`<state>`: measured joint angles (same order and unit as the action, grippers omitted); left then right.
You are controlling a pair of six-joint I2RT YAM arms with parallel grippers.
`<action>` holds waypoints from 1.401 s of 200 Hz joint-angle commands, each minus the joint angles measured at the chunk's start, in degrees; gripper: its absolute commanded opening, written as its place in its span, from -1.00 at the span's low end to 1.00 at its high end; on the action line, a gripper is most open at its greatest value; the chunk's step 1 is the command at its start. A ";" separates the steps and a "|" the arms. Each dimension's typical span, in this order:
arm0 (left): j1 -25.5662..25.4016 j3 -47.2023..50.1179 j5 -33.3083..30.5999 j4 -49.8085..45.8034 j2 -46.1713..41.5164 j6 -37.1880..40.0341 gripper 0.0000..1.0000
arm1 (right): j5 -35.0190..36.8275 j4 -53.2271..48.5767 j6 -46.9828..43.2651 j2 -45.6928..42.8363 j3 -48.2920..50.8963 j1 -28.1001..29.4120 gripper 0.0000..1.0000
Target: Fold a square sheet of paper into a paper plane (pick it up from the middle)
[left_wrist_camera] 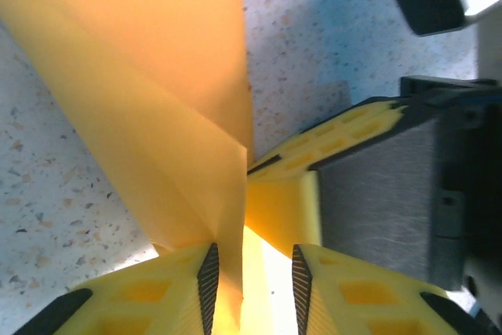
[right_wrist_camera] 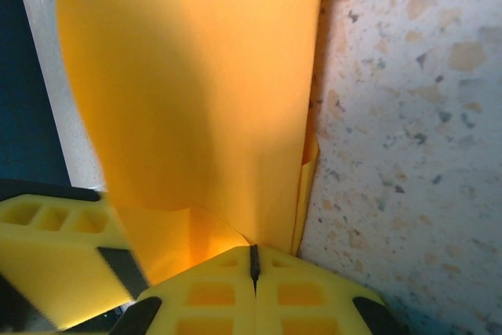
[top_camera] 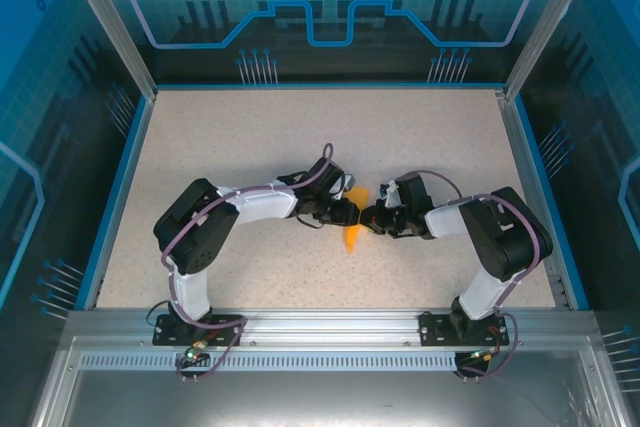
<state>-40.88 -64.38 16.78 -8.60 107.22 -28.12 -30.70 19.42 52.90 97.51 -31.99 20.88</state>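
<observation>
The square sheet of paper point(top_camera: 350, 240) is bright orange and folded into a narrow creased shape that lies between the two grippers at the table's middle. My right gripper point(right_wrist_camera: 253, 255) is shut on the paper point(right_wrist_camera: 196, 76), which rises from the seam of its pressed-together jaws. My left gripper point(left_wrist_camera: 252, 260) stands open. A flap of the paper point(left_wrist_camera: 157, 76) runs between its pads and leans against the left one, with a gap to the right pad. From above, the left gripper point(top_camera: 350, 213) and right gripper point(top_camera: 370, 219) nearly touch tip to tip.
The speckled beige table point(top_camera: 250, 137) is ringed by a blue rim point(top_camera: 118, 187) and dark walls with blue patterns. An aluminium rail point(top_camera: 320, 322) carries both arm bases at the near edge. A yellow finger point(left_wrist_camera: 337, 135) of the right gripper sits close in front of the left jaws.
</observation>
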 commanded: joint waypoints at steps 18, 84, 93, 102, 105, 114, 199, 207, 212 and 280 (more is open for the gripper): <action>-0.58 1.31 -3.27 -3.57 -5.14 0.95 -0.13 | 0.91 -5.27 -1.05 0.37 0.18 -1.03 -0.98; -3.43 6.96 -11.10 -4.03 -10.16 -4.52 0.03 | 1.08 -5.52 -0.90 0.61 0.14 -0.93 -0.98; -3.89 8.12 -11.47 -2.57 -10.44 -5.94 0.03 | 1.01 -5.22 -0.77 0.73 0.10 -0.88 -0.98; -4.20 9.54 -11.50 -0.49 -10.62 -7.56 0.04 | 0.99 -5.11 -0.75 0.82 0.12 -0.80 -0.98; -4.34 10.04 -11.50 0.14 -10.64 -8.26 0.04 | 1.01 -5.11 -0.67 0.83 0.15 -0.76 -0.98; -4.54 11.40 -11.75 2.27 -10.85 -10.38 0.04 | 1.00 -4.93 -0.55 0.78 0.18 -0.76 -0.98; -6.65 19.89 -13.16 21.03 -9.57 -24.47 -0.37 | 0.82 -4.96 -0.42 0.35 0.26 -0.74 -0.98; -6.83 20.00 -13.33 21.47 -9.24 -24.76 -0.48 | 0.74 -5.15 -0.45 0.37 0.26 -0.78 -0.98; -6.86 19.95 -13.51 21.47 -9.00 -24.77 -0.53 | 0.73 -5.12 -0.48 0.35 0.28 -0.78 -0.98; -7.17 17.41 -15.62 15.57 -8.78 -21.07 -0.86 | 0.83 -5.36 -0.78 -0.20 0.57 -0.74 -0.99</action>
<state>-47.55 -45.17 3.14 9.47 97.56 -51.42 -30.70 18.90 52.93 97.51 -32.25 20.88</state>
